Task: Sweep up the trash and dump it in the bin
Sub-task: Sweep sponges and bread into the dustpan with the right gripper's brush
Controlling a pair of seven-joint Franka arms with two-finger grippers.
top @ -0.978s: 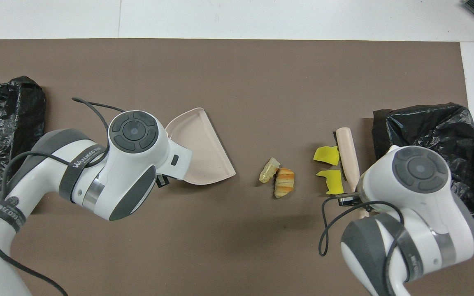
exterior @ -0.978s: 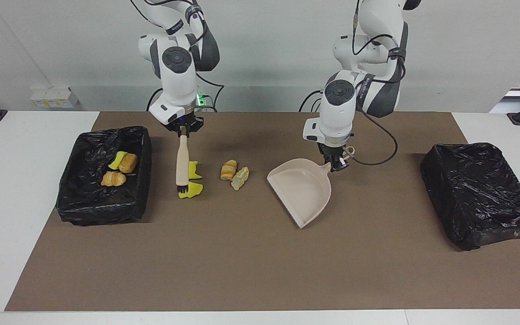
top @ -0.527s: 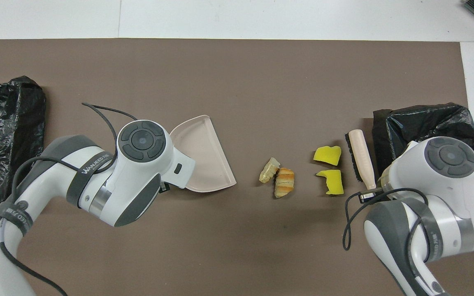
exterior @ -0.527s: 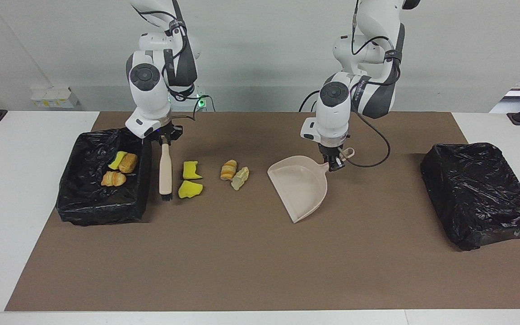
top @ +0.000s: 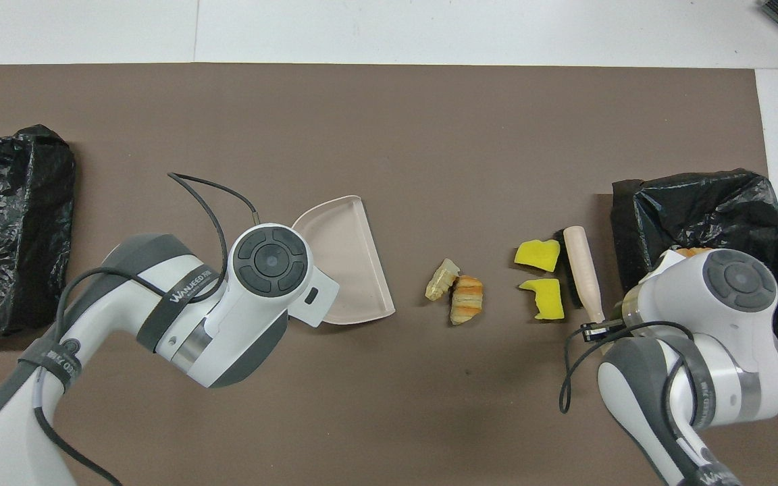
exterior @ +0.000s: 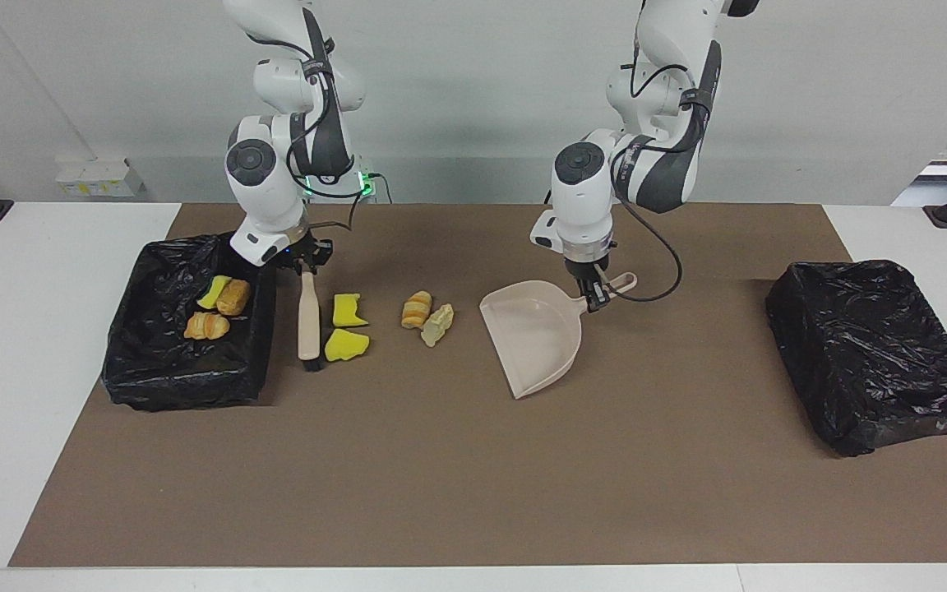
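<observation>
7 trash pcs (exterior: 346,345), 2 bins (exterior: 876,353), 1 dustpan (exterior: 535,345), 1 brush (exterior: 307,316).

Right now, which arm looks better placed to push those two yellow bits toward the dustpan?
The right arm. Its gripper holds the brush, whose bristles sit right beside the two yellow sponge pieces. The left gripper is occupied holding the dustpan.

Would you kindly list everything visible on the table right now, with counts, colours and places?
Trash on mat: four pieces, two yellow, two tan, between brush and dustpan.
Trash in bin: three pieces, yellow and tan-orange.
Bins: two, black-lined, one at each end of the table; the other.
Brush: one, beige, beside the yellow pieces.
Dustpan: one, beige, mid-table.
Mat: one, brown.
Right gripper: shut on brush handle.
Left gripper: shut on dustpan handle.
</observation>
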